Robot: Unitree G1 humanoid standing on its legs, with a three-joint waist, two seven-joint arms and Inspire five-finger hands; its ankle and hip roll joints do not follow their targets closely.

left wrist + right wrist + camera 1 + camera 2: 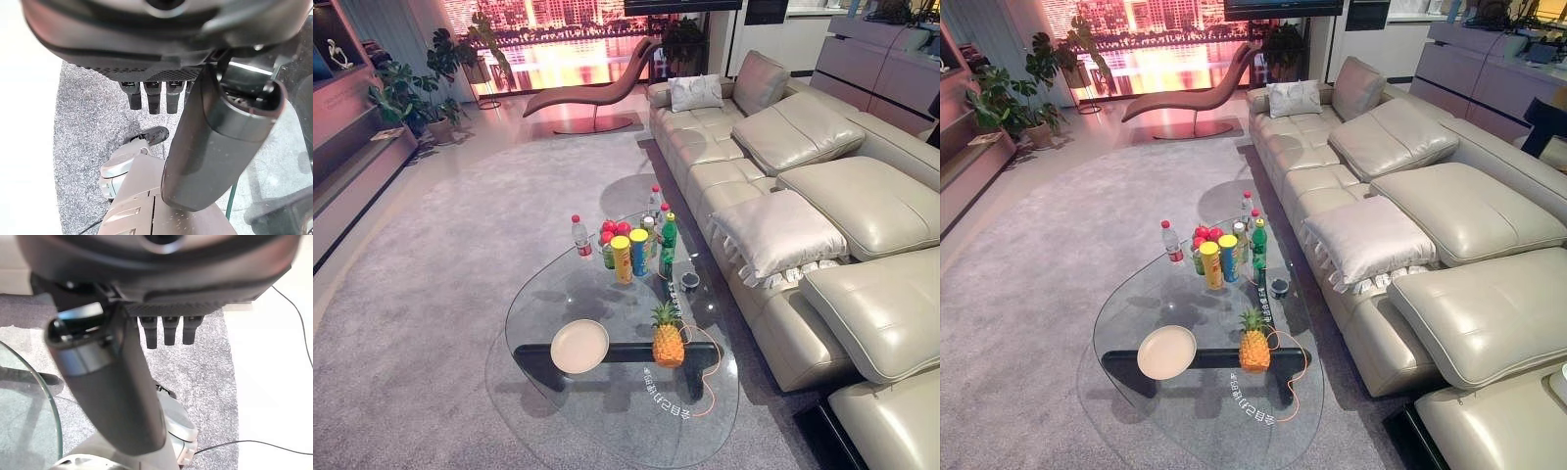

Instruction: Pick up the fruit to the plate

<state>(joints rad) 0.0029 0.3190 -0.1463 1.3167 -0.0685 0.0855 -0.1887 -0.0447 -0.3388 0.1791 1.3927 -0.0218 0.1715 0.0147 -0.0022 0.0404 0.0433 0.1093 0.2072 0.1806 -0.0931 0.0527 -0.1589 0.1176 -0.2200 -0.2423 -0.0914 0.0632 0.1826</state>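
Observation:
A pineapple point(668, 338) stands upright on the glass coffee table point(607, 411), near its right side. Just left of the pineapple lies a cream round plate point(579, 346), with nothing on it. Red round fruits point(615, 229) are piled in a small bowl at the table's far end, among the bottles. My left hand point(215, 147) hangs over the grey carpet by the table's edge, its fingers point(153, 99) straight and holding nothing. My right hand point(112, 382) hangs the same way beside the glass rim point(29, 431), open and apart from everything.
Two tall snack cans point(623, 259), a green bottle point(668, 245), other bottles point(580, 235) and a small dark cup point(690, 280) crowd the table's far half. An orange cord point(710, 372) loops by the pineapple. A beige leather sofa point(822, 196) runs along the right.

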